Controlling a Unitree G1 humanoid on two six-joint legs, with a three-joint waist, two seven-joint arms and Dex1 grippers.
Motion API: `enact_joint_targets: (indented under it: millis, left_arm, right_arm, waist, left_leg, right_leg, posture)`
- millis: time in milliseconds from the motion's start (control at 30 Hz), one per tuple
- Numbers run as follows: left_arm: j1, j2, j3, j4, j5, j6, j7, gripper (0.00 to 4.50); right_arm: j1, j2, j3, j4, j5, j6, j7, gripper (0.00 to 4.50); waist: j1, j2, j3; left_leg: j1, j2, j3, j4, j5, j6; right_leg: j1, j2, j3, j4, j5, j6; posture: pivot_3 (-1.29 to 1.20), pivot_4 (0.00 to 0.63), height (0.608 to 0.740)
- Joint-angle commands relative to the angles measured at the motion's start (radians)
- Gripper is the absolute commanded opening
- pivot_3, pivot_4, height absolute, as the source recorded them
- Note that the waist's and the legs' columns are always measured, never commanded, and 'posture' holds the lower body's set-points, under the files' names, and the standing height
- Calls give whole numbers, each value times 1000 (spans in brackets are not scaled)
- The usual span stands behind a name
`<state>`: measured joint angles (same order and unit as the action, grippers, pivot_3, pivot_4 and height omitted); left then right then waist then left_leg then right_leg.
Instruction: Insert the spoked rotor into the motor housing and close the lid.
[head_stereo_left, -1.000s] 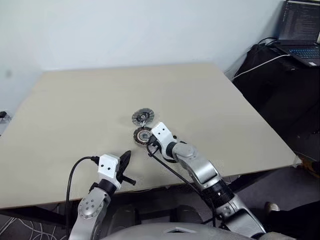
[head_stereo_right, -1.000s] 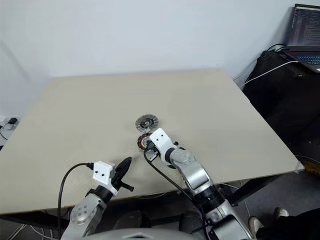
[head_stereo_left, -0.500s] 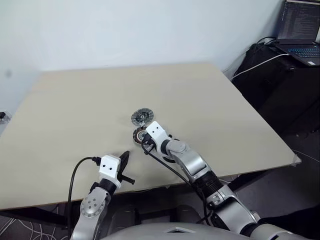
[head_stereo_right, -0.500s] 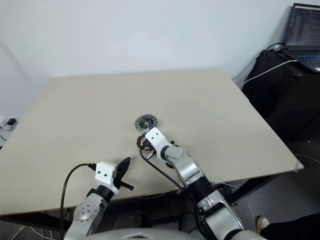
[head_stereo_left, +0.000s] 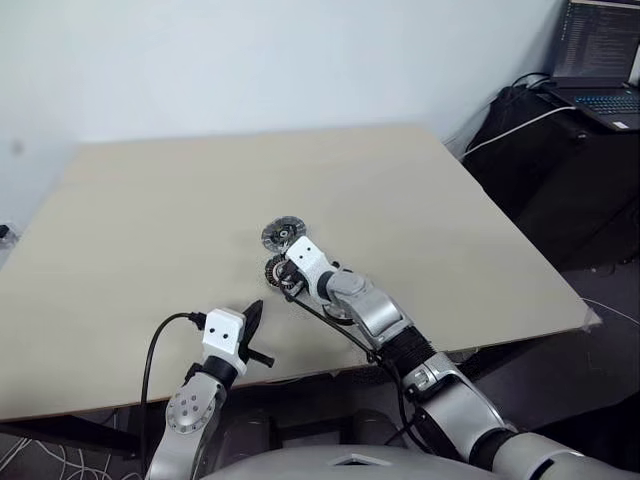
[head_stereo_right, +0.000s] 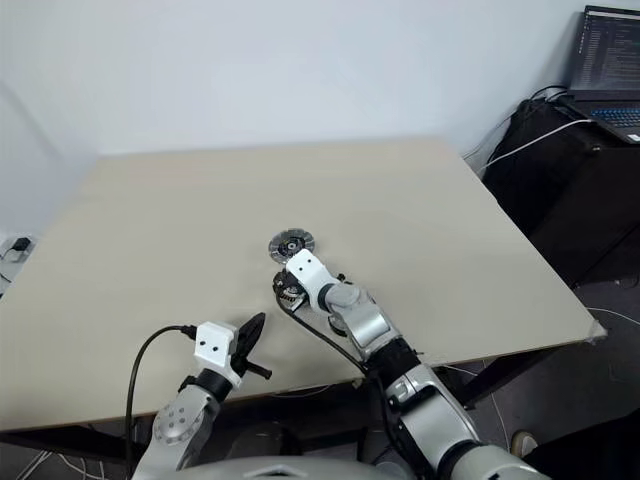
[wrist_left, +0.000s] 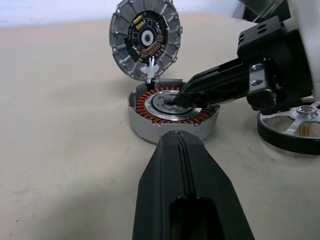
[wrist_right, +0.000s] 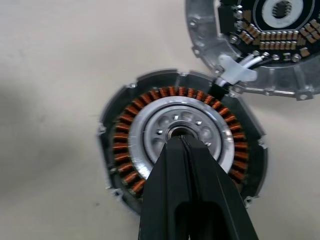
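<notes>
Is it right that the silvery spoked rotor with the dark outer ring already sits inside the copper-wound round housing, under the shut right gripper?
Not quite. The left wrist view shows the spoked rotor on the table beside the copper-wound housing, not inside. The shut right gripper does point into the housing's centre.

My right gripper sits mid-frame in the head views, arm stretched forward and angled down, jaws pressed together. My left gripper hangs at lower left, roughly level, jaws also closed.
</notes>
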<state>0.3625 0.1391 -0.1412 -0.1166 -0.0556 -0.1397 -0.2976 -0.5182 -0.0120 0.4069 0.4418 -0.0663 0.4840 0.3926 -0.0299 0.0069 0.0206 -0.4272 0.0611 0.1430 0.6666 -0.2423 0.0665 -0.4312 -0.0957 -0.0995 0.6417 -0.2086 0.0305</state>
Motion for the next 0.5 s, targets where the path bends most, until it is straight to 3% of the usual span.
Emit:
enact_joint_targets:
  millis: [33,500]
  left_arm:
    - [-15,-3,-4,-40,-2,-7,3,0]
    - [-33,5,-9,-25,-11,-4,-16,0]
  right_arm:
    - [-41,11,-33,5,2,-44,2,20]
    - [34,-28,-77,-196,12,-8,23,20]
  waist:
    - [-1,0,0]
    - [-1,0,0]
  left_leg:
    - [0,0,0,0,0,0]
    - [0,0,0,0,0,0]
  right_leg:
    - [0,0,0,0,0,0]
    - [0,0,0,0,0,0]
  posture:
    - [0,0,740]
    - [0,0,740]
